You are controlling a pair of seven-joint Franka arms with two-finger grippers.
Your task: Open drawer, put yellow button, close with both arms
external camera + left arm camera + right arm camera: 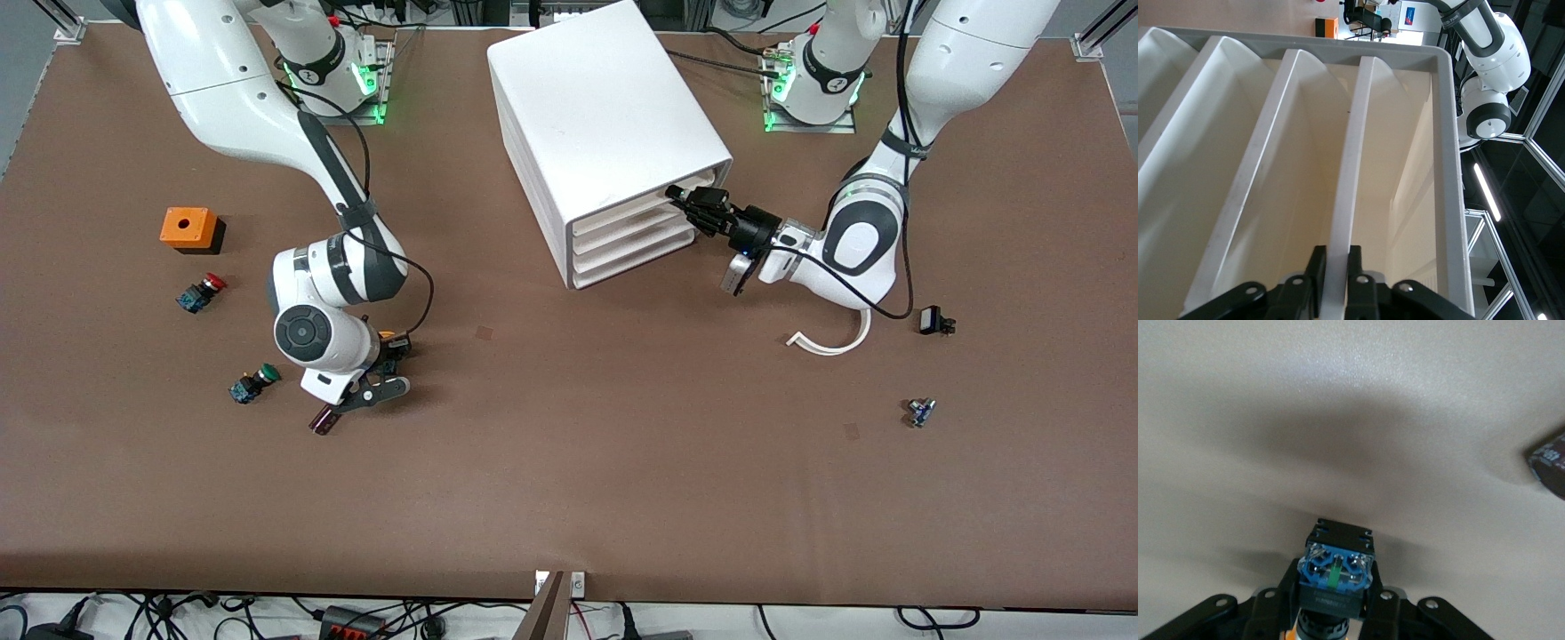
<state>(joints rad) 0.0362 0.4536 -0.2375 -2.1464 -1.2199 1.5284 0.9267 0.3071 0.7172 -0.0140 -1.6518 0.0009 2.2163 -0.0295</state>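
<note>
Yellow button (1335,577) in right end effector (1331,607)

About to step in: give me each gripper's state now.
Left gripper: shut on the drawer front edge.
Right gripper: shut on the yellow button, low over the table.

Scattered around — orange box (188,228) at ten o'clock, red-capped button (201,292) and green-capped button (252,383) just below it toward nine. Out at four o'clock — curved white strip (833,341), small black part (933,321), tiny blue-grey bit (920,412).

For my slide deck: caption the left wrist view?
Left gripper shut on the drawer front edge of the white cabinet.
</note>
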